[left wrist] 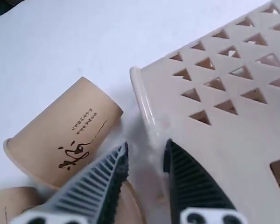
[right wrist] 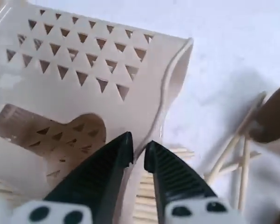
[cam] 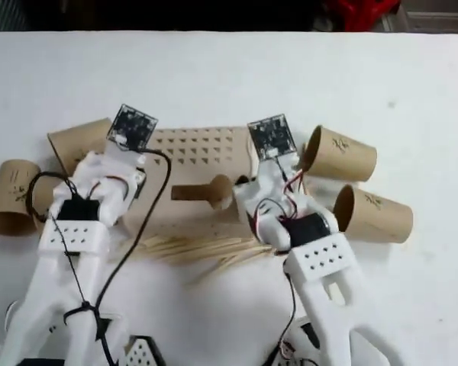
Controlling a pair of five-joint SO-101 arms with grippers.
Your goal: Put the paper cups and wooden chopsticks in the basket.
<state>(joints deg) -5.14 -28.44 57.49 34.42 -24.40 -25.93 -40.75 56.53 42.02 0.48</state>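
The basket [cam: 202, 149] lies tipped over mid-way along the bench [cam: 229, 69], with cups [cam: 340, 154] at both ends and chopsticks [cam: 191, 248] along its near side. The right gripper [right wrist: 137, 151] has its jaws pinching one rim; the left gripper [left wrist: 147, 158] has its jaws slightly spread astride the other. An uneven lift may twist the basket loose and scatter the chopsticks.

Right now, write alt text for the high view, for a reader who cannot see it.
Two white robot arms lean over a beige basket with triangular holes on a white table. Five paper cups lie on their sides, three at the left end of the basket and two at the right, and wooden chopsticks lie scattered between the arms.
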